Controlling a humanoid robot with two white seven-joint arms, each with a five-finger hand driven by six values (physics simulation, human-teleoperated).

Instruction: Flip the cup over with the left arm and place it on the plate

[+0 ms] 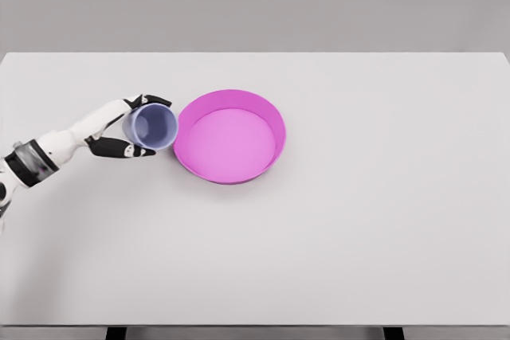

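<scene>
Left hand's fingers (131, 149) apparently clasp the cup (151, 127) beside the plate (275, 121).

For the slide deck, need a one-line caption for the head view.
Left robot hand holds the tilted lavender cup just left of the empty pink plate on a white table.

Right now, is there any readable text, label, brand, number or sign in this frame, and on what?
None: the cup, the left hand holding it, the pink plate and the white table carry no print or markings.
</scene>
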